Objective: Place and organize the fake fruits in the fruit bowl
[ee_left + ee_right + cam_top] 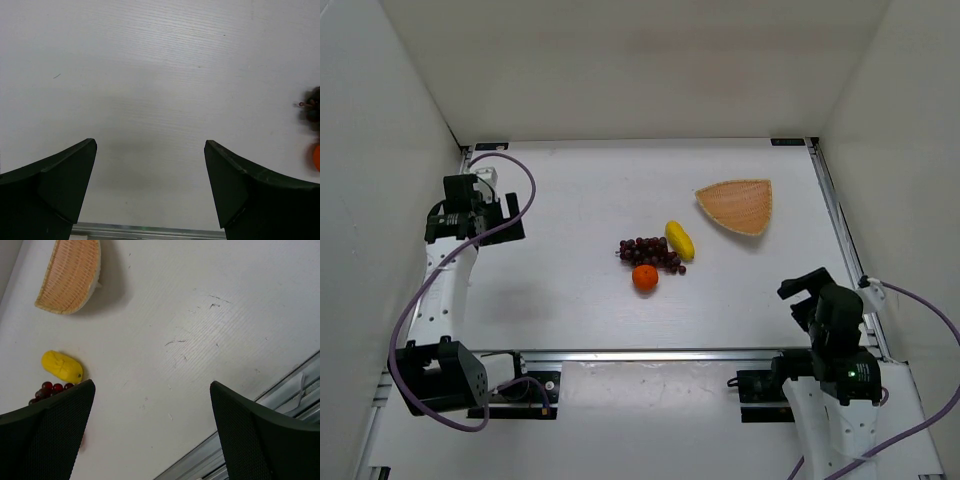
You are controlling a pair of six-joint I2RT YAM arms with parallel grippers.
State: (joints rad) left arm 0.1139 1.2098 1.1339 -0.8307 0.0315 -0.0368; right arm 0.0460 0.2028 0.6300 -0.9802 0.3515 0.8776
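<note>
Top external gives me both arm bases at the near edge of the table [570, 310]. My right gripper [807, 287] sits low by the right rail; on its wrist feed the jaws stand wide apart, gripping nothing. My left gripper [508, 215] hangs farther out along the left side, jaws equally spread and empty. Mid-table, well apart from both, the three fruits cluster: the orange ball [645, 278] nearest me, the grape bunch [650, 252] just behind it, the yellow fruit [679, 239] at the bunch's far right end. Farther back and right lies the woven basket [738, 205], near the yellow fruit but not touching; all three fruits lie outside it.
</note>
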